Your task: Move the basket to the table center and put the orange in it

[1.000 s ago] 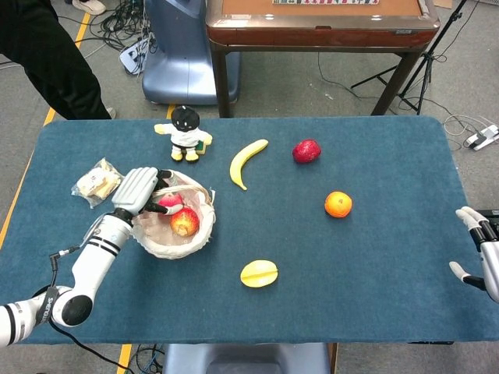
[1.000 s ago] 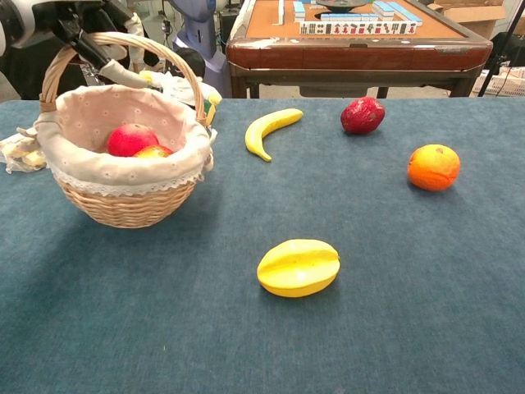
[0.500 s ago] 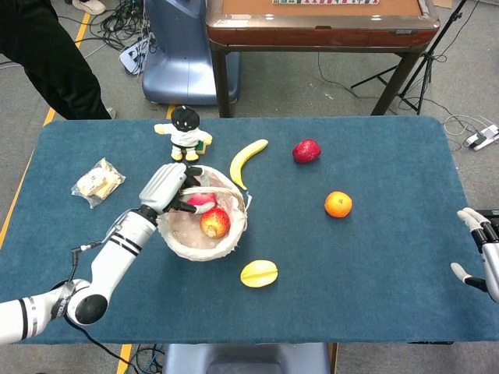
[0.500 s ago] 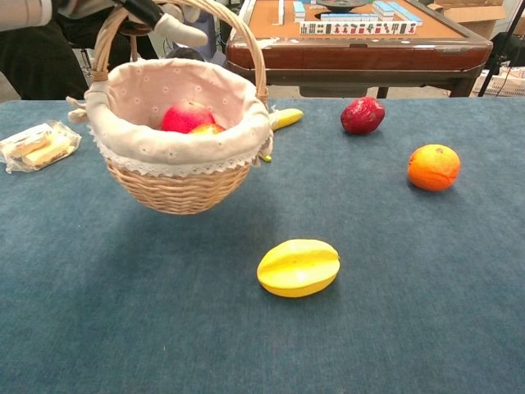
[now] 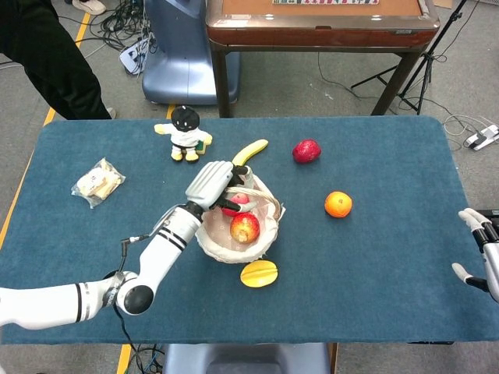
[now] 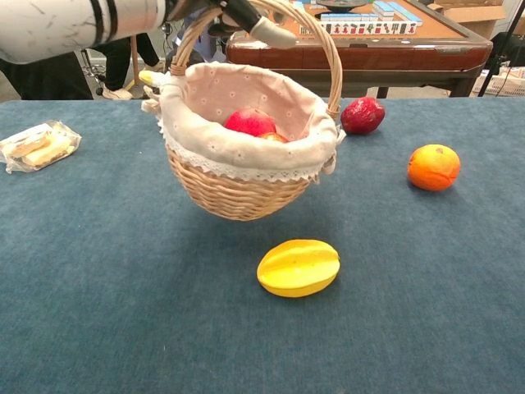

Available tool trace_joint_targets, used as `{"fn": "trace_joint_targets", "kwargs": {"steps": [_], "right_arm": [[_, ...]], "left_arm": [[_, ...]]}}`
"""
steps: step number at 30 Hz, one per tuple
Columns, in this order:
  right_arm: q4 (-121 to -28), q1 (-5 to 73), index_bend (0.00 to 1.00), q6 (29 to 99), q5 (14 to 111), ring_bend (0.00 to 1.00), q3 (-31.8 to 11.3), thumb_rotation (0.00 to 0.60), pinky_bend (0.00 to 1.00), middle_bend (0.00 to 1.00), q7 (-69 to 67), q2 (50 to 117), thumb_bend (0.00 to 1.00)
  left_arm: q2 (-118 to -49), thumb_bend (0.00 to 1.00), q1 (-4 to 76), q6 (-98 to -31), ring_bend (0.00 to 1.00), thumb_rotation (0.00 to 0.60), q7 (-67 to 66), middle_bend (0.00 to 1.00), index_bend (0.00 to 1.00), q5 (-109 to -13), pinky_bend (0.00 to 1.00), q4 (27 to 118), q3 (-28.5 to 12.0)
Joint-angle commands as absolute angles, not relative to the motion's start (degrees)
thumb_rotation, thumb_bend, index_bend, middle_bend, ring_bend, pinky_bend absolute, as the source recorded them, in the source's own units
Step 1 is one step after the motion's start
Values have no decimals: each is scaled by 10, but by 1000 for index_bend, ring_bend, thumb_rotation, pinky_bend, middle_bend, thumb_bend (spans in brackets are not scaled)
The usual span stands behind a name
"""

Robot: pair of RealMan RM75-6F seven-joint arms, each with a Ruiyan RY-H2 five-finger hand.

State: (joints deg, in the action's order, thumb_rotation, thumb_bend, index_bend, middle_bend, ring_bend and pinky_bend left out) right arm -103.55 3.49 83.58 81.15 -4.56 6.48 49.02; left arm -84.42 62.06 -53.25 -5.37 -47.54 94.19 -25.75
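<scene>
My left hand (image 5: pixel 209 182) grips the handle of the wicker basket (image 5: pixel 234 251), which hangs tilted above the table with red apples (image 5: pixel 245 227) inside. In the chest view the basket (image 6: pixel 238 176) floats over the cloth, just behind the yellow starfruit (image 6: pixel 299 267). The orange (image 5: pixel 337 204) lies on the table to the right of the basket, also the orange (image 6: pixel 433 167) in the chest view. My right hand (image 5: pixel 485 257) hovers open near the table's right edge, holding nothing.
A banana (image 5: pixel 251 150) and a dark red fruit (image 5: pixel 306 150) lie behind the basket. A doll (image 5: pixel 186 132) stands at the back left and a snack packet (image 5: pixel 97 183) lies at the left. The starfruit (image 5: pixel 259 273) sits right in front of the basket.
My left hand has lifted the basket and carried it rightward from the left side toward the middle of the table. The right hand has stayed put.
</scene>
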Motion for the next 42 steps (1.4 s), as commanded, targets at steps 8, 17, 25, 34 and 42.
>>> {"fn": "trace_joint_targets", "kwargs": {"steps": [8,17,25,34,42], "right_arm": [[-1031,35,157,836,811,183,-47,600,321,168,57,491,162],[-1025,27,157,844,810,183,-46,600,321,168,45,488,162],[-1026,23,157,852,819,183,-44,600,321,168,42,487,162],[-1031,20,157,858,827,183,-42,600,321,168,43,486,162],[-1032,23,157,855,835,183,-42,600,321,168,52,478,162]], "left_arm": [[-920,210,679,-536,827,600,-105,938,782,-407,873,854,-266],[-947,210,693,-523,799,600,-121,908,762,-377,864,816,-260],[-914,205,694,-511,467,600,-171,594,432,-323,731,843,-244],[-857,205,676,-512,178,600,-185,254,140,-303,391,910,-233],[-777,205,617,-519,169,600,-146,235,131,-371,347,986,-217]]}}
